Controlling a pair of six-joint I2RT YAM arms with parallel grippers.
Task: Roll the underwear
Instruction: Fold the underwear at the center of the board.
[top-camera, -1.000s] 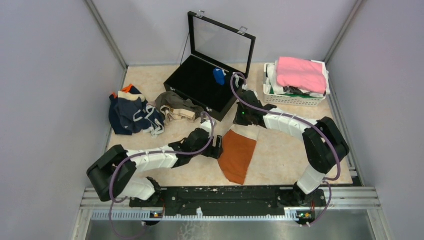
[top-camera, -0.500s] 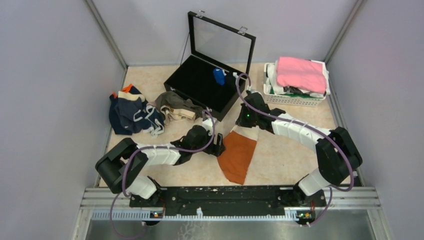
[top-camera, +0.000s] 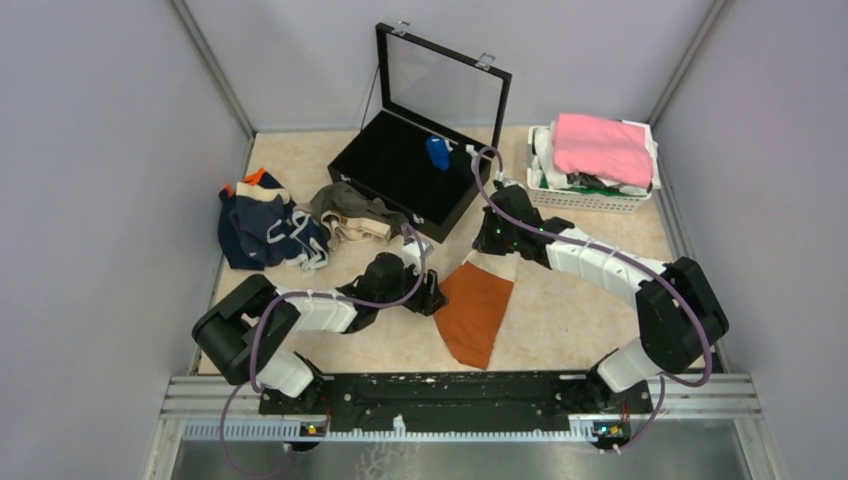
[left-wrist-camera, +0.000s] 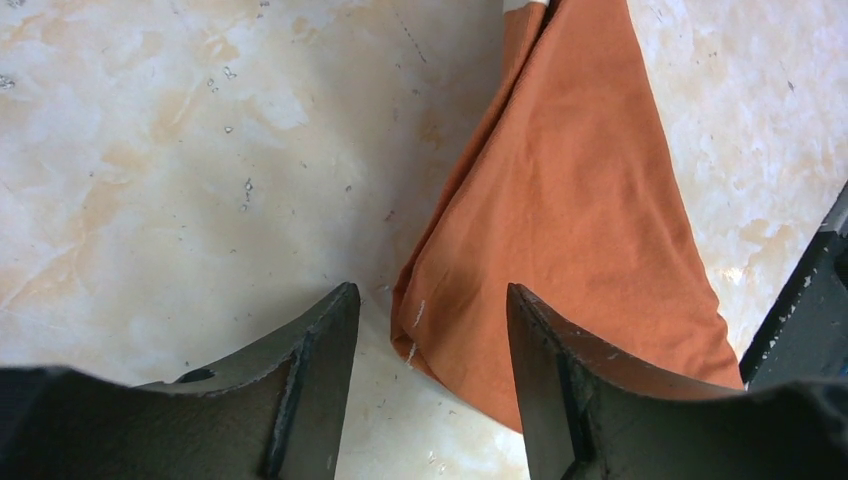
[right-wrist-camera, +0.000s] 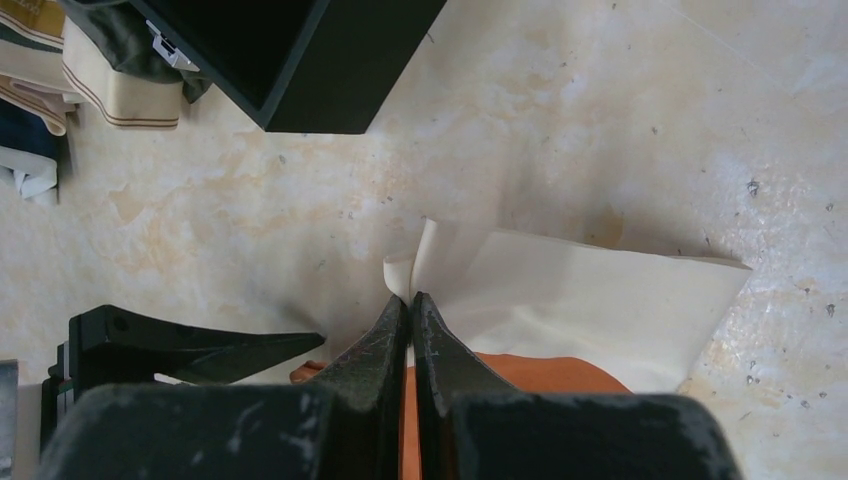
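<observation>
The rust-orange underwear (top-camera: 478, 310) lies flat mid-table, its cream waistband (right-wrist-camera: 580, 300) at the far end. My right gripper (right-wrist-camera: 410, 297) is shut on the waistband's left corner, which stands pinched up between the tips; in the top view it (top-camera: 483, 254) sits at the cloth's far end. My left gripper (left-wrist-camera: 430, 290) is open, low over the table, and straddles the left edge of the orange cloth (left-wrist-camera: 580, 200); in the top view it (top-camera: 432, 293) is at the cloth's left side. Navy-and-white briefs (top-camera: 265, 230) and olive-brown briefs (top-camera: 350, 212) lie in heaps at the left.
An open black case (top-camera: 410, 165) with a raised glass lid stands at the back, a small blue roll (top-camera: 438, 152) inside it. A white basket (top-camera: 590, 190) at the back right holds a bright pink cloth (top-camera: 603, 147). Grey walls close in the table.
My right arm has risen slightly, still gripping the waistband. My left gripper has edged a little left along the cloth's edge.
</observation>
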